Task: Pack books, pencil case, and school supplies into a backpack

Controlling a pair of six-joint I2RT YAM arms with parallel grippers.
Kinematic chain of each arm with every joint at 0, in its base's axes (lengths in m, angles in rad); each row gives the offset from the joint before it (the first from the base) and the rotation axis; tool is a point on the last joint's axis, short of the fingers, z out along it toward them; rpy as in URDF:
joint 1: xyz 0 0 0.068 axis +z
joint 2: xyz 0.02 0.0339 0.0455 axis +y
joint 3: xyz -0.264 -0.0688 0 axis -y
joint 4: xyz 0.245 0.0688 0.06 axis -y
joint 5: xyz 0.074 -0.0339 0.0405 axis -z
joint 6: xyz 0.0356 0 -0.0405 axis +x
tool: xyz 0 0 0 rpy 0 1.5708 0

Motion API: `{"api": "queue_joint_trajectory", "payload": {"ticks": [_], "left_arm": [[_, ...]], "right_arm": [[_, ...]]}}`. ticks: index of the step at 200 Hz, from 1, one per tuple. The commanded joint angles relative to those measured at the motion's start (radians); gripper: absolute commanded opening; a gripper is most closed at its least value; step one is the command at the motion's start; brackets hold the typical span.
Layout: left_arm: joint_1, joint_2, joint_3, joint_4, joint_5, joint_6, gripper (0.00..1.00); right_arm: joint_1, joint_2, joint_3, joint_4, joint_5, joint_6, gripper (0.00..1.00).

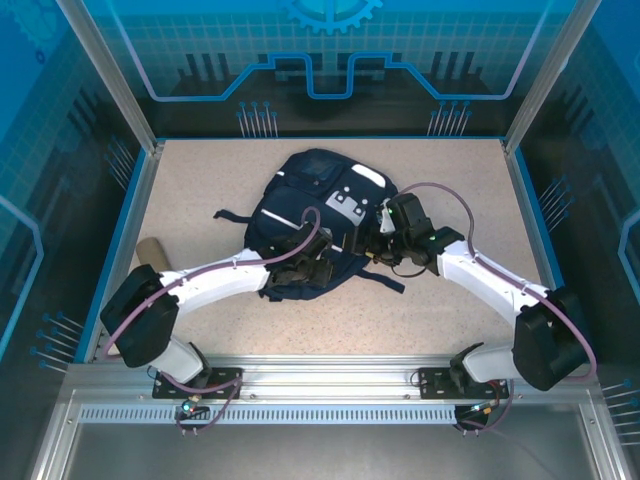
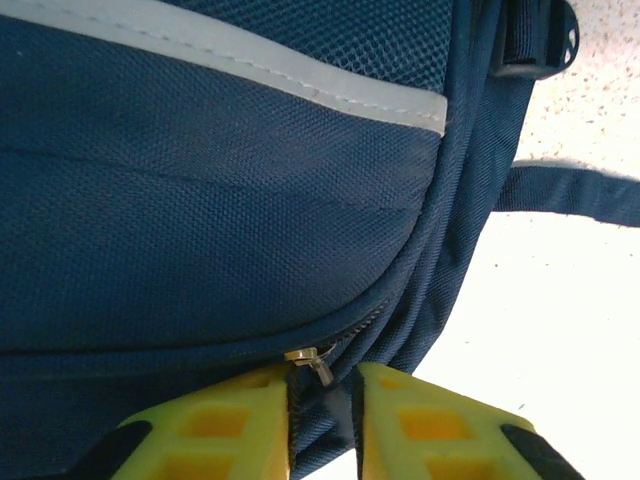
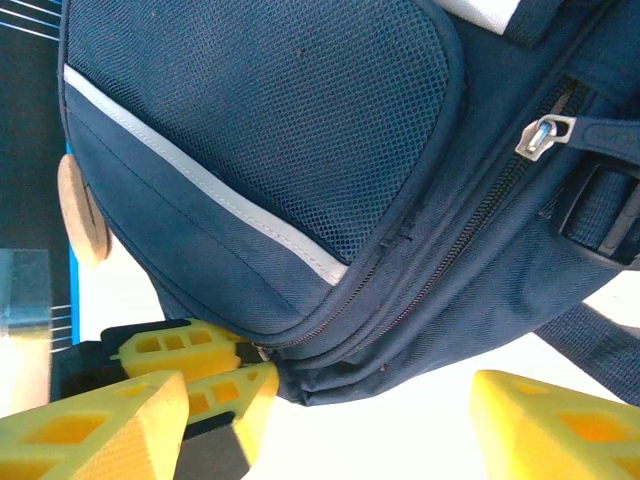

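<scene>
left gripper (image 2: 322, 425): nearly closed, backpack (image 2: 200, 200) edge pinched at zipper pull (image 2: 310, 360)
right gripper (image 3: 330, 440): spread wide, nothing gripped, beside backpack

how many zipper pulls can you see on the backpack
2. A silver pull hangs on the long zipper of the backpack, right wrist view; a brass pull sits at the bag's edge by the fingertips of the left gripper. Others may be hidden.

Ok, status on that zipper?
Left gripper narrow around zipper pull, grip unconfirmed. Right gripper open at backpack, zip looks closed. Pencil case far left, nothing in the way.
</scene>
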Motion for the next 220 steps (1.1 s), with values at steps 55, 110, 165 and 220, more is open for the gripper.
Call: {"api": "queue_joint_trajectory", "payload": {"ticks": [55, 110, 165, 220], "left_arm": [[-0.007, -0.005, -0.006, 0.016, -0.003, -0.002, 0.27], [-0.007, 0.01, -0.009, 0.045, -0.027, -0.056, 0.39], [-0.008, 0.021, -0.017, 0.01, -0.089, -0.073, 0.2], [-0.025, 0.033, -0.017, 0.023, -0.113, -0.071, 0.18]], "right_arm": [[-0.006, 0.121, -0.045, 0.189, -0.153, 0.219, 0.65], [0.017, 0.22, 0.008, 0.226, -0.172, 0.243, 0.64], [0.02, 0.285, 0.026, 0.253, -0.179, 0.269, 0.51], [0.03, 0.333, 0.054, 0.269, -0.18, 0.283, 0.36]]}}
